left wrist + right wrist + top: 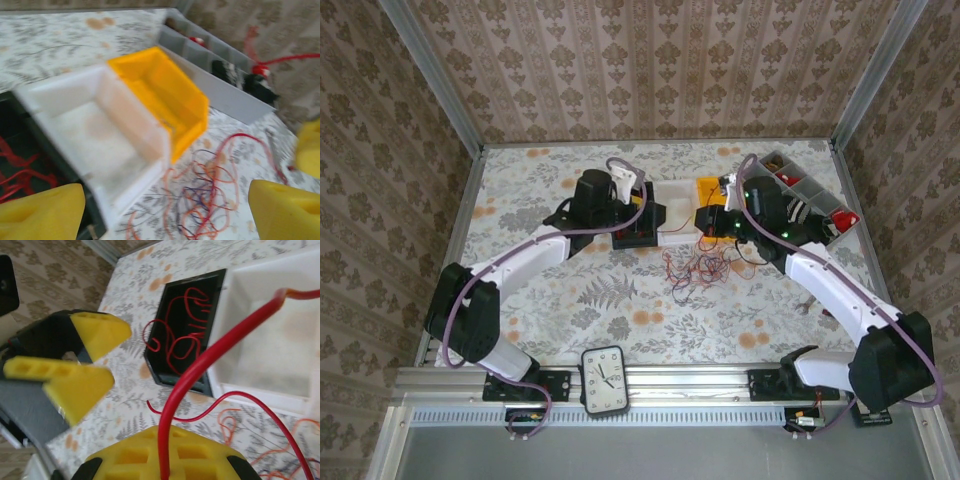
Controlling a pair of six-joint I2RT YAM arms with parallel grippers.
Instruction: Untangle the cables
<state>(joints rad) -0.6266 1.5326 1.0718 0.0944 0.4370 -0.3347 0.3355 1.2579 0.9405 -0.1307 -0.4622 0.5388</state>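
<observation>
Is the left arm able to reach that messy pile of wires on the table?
Probably yes. The left gripper is open and points toward the cables, with nothing between them; the white bin sits beside.

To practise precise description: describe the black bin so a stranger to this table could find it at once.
On the floral table, three small bins stand in a row at the middle. The black bin is the end one beside the white bin, farthest from the yellow bin. It alone is dark and holds loose red cables.
</observation>
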